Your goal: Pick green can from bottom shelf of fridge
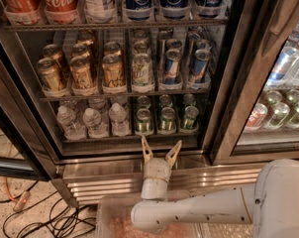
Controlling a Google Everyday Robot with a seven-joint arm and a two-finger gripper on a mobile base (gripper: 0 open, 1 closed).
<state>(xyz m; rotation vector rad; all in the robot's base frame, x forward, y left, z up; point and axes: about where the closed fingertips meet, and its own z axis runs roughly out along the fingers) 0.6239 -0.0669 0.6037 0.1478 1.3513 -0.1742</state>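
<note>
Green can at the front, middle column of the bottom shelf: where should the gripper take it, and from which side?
Probably by its round side wall, coming straight in from the open front. The green can stands upright on the bottom shelf, with neighbouring cans close on both sides, so the gaps are narrow. The gripper, open, sits just below and in front.

We see the end effector [161,145], at six o'clock below the green can [167,119], with matt cream plastic fingers [146,151] spread apart on a smooth, glossy white arm [199,212]. The can's metal gleams. The bottom shelf [129,139] is thin dark wire. The fridge [115,166] shows brushed stainless steel, a ribbed base panel [105,187] and glossy glass [283,98] at three o'clock.
</note>
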